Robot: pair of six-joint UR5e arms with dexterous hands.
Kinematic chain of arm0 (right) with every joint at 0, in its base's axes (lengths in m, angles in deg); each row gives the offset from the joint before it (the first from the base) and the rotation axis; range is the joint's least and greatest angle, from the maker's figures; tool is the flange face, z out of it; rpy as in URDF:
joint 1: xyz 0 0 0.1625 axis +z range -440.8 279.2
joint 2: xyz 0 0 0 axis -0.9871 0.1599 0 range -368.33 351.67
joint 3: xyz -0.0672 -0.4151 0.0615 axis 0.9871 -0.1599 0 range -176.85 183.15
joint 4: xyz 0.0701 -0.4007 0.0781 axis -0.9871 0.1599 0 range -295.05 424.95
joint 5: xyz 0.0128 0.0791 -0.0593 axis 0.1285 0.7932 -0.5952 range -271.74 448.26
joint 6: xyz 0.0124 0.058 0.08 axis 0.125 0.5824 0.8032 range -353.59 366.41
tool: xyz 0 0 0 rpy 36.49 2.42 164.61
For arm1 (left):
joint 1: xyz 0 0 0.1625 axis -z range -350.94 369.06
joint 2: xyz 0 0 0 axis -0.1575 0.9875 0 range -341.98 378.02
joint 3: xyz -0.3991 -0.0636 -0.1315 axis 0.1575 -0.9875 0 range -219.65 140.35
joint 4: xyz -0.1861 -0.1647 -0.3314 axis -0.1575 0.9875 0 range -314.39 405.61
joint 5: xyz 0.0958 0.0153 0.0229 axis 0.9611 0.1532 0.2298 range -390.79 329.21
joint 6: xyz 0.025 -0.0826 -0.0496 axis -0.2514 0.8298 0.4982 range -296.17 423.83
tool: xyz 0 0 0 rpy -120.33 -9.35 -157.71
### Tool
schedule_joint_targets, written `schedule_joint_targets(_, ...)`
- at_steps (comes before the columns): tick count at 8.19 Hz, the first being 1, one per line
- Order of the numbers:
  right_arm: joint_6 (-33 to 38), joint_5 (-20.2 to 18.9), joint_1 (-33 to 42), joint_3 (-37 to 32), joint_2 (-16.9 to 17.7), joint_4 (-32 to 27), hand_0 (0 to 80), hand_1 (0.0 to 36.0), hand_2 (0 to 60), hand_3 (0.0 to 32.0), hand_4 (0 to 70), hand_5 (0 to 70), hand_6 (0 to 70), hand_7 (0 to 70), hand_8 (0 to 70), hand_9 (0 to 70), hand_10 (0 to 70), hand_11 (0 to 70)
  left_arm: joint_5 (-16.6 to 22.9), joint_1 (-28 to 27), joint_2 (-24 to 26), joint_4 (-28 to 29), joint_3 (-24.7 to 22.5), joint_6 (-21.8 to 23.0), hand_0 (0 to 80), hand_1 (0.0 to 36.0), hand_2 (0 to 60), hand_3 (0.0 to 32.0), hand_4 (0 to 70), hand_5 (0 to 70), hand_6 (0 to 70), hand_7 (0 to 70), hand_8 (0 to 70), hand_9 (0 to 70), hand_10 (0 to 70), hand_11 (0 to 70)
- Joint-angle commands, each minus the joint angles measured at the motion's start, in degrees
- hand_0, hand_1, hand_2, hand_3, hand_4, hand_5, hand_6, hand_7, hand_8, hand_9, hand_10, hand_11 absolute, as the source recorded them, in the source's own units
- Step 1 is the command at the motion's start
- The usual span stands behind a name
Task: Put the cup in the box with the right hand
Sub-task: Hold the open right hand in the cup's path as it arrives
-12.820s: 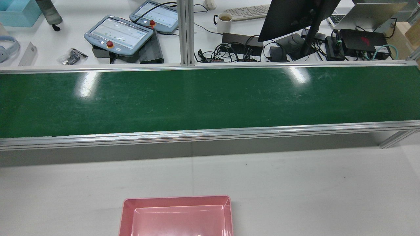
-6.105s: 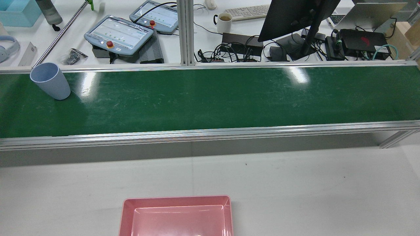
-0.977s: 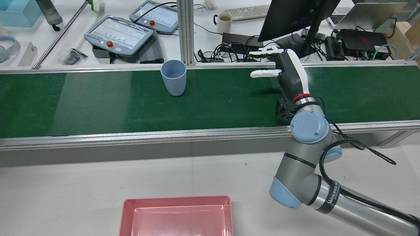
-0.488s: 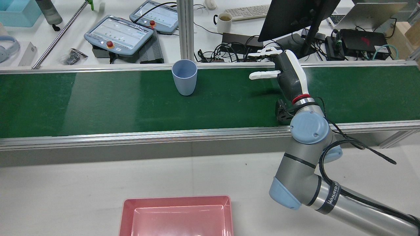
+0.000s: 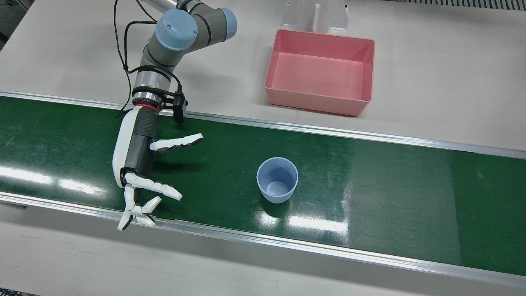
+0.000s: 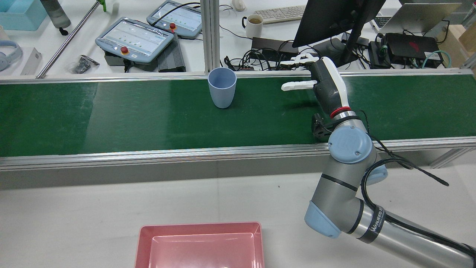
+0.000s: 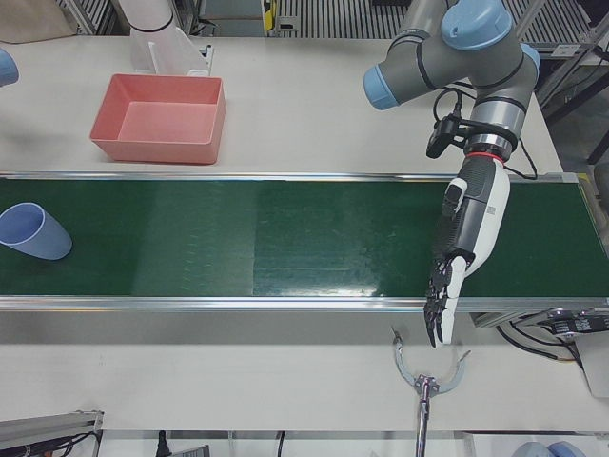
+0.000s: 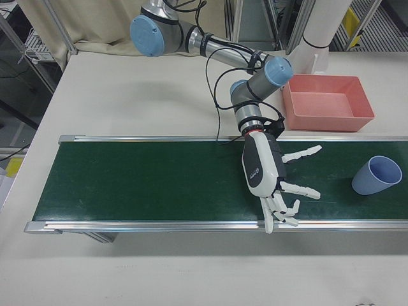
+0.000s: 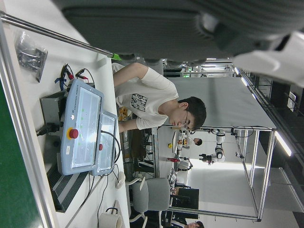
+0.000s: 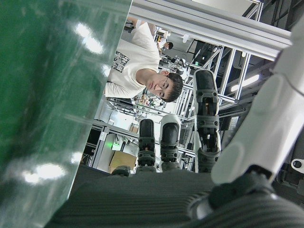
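Since half a second earlier the cup [image 6: 222, 88] had ridden the green belt [image 6: 111, 115] closer to the right hand [image 6: 324, 86], which waited spread and empty; best to wrap it mid-body once it arrived, not chase it.

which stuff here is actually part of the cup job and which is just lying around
Part of the job:
- pale blue plastic cup, upright on the green conveyor belt
- pink rectangular plastic box on the table
- right hand, open over the belt, apart from the cup

Just lying about:
- two grey teach pendants
- white mug
- black monitor
- white keyboard
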Motion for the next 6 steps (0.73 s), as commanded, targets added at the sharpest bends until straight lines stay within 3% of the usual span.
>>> schedule_joint_targets(1,-1.79,-0.16,-0.10,0.08,-0.29,-0.09,49.3,0.0,0.0,0.0,70.0,0.6,16.6,70.0,11.3,30.8,0.0,0.0,0.00,0.00,0.04,0.00,0.00,0.00,0.0,0.0,0.0,0.0,0.0,0.0,0.0,0.0,0.0,0.0,0.0,0.0)
schedule_joint_targets(2,-1.79,-0.16,-0.01,0.08,-0.30,-0.09,49.4,0.1,0.0,0.0,67.5,0.8,16.6,70.0,11.3,30.7,0.0,0.0,0.00,0.00,-0.04,0.00,0.00,0.00,0.0,0.0,0.0,0.0,0.0,0.0,0.0,0.0,0.0,0.0,0.0,0.0)
schedule_joint_targets(6,-1.97,-0.16,-0.27,-0.01,-0.21,0.00,48.9,0.0,0.0,0.0,69.5,0.4,16.5,70.0,11.2,30.6,0.0,0.0,0.00,0.00,-0.05,0.00,0.00,0.00,0.0,0.0,0.0,0.0,0.0,0.0,0.0,0.0,0.0,0.0,0.0,0.0)
